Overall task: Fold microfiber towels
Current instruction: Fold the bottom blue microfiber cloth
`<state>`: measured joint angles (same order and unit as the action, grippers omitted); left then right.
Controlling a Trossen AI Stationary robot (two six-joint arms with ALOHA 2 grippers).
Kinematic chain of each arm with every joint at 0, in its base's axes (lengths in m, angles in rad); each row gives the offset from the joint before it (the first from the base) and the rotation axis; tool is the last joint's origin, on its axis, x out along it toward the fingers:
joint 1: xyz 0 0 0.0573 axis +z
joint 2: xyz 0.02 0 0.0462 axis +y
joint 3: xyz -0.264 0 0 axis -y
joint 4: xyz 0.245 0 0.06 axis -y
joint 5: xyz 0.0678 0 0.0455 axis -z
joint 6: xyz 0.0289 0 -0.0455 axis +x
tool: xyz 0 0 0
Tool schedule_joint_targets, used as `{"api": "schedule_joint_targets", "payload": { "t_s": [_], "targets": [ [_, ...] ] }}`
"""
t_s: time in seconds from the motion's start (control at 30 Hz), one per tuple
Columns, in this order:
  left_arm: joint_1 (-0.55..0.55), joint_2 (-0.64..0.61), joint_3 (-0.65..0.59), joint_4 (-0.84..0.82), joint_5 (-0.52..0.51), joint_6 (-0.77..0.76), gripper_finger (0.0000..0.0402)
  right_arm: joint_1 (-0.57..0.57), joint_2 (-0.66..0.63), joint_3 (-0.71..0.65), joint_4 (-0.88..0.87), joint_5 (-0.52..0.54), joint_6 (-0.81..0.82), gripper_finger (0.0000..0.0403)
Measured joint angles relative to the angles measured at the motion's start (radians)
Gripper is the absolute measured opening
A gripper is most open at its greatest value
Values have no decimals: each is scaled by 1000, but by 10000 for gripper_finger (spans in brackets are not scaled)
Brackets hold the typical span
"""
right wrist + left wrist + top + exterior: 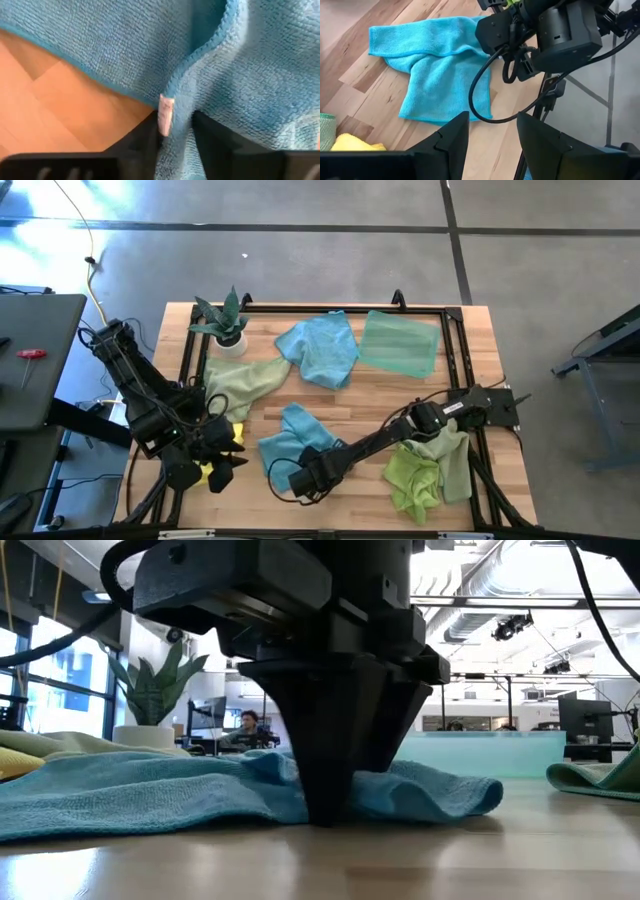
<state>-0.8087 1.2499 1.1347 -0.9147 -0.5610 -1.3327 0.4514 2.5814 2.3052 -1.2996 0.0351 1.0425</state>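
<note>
Blue towel [260, 65] edge sat between closing right gripper [176, 131] fingers; left gripper [492, 135] hovered apart, empty. No towels folded yet.

Grey concrete floor [330, 205], ceiling ducts [500, 585]
</note>
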Motion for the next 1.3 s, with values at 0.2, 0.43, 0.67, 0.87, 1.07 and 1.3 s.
{"api": "schedule_joint_targets", "payload": {
  "t_s": [0.2, 0.43, 0.67, 0.87, 1.07, 1.3],
  "targets": [
    [-6, 0, 0, 0, -1, 21, 156, 6, -40, -11, -26, -54, -41, 17],
    [26, 0, 0, 0, -6, 214, 156, 0, -98, -7, -9, -101, -110, 5],
    [98, 5, 0, 0, -12, 476, 156, -4, -123, -4, 13, -227, -194, 3],
    [135, 5, 0, -3, -11, 519, 156, -3, -128, -4, 17, -274, -217, 3],
    [137, 5, 0, -4, -7, 525, 156, -1, -128, -4, 17, -205, -209, 5],
    [137, 5, 0, -4, -7, 524, 157, -10, -128, -3, 6, -212, -211, 72]
  ]
}}
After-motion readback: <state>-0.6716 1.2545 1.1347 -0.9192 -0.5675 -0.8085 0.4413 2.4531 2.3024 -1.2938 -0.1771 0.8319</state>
